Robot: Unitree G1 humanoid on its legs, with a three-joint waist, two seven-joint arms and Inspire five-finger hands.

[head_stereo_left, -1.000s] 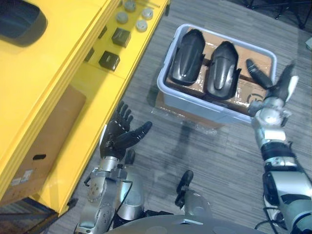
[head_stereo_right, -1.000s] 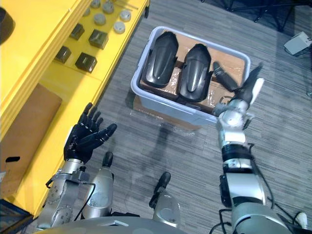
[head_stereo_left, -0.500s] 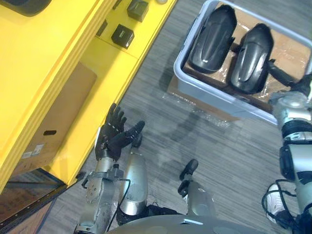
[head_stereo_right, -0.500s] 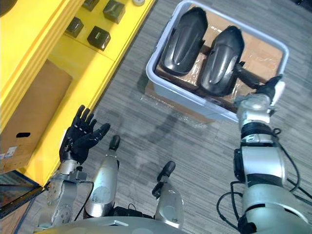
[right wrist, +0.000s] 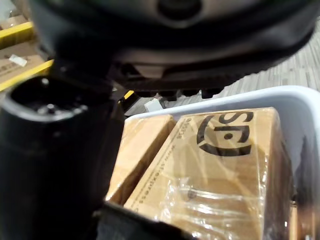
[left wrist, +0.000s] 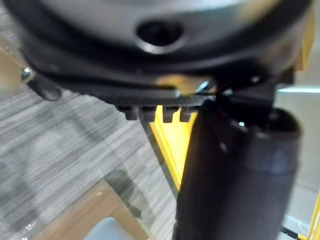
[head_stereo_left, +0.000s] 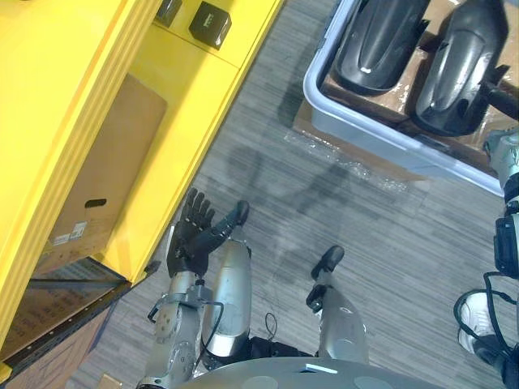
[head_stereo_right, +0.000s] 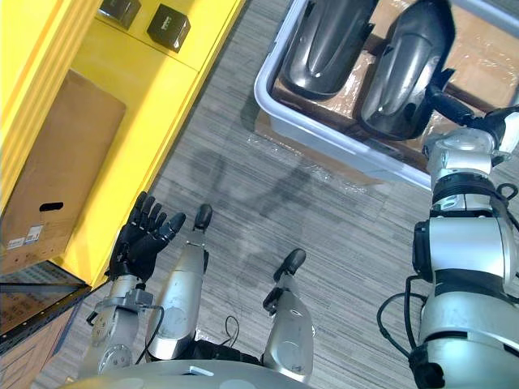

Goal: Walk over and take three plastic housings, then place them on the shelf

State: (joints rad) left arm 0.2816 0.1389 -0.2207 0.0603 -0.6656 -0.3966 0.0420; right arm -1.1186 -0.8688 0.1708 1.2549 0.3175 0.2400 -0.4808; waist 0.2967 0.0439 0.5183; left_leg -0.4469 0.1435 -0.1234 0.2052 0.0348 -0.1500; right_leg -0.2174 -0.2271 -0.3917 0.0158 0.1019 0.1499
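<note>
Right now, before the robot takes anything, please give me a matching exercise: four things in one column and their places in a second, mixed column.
Things:
1. left hand
2. right hand
3. plastic housings
4. cardboard box

Places:
a. inside the grey bin
b. on the yellow shelf
c. open, beside the shelf
d. at the bin's rim

Pairs: 1-c, 2-d, 3-a, 4-b

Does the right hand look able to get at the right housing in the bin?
Probably yes: the right hand is at the bin rim, right beside that housing, open, with nothing lying between them.
</note>
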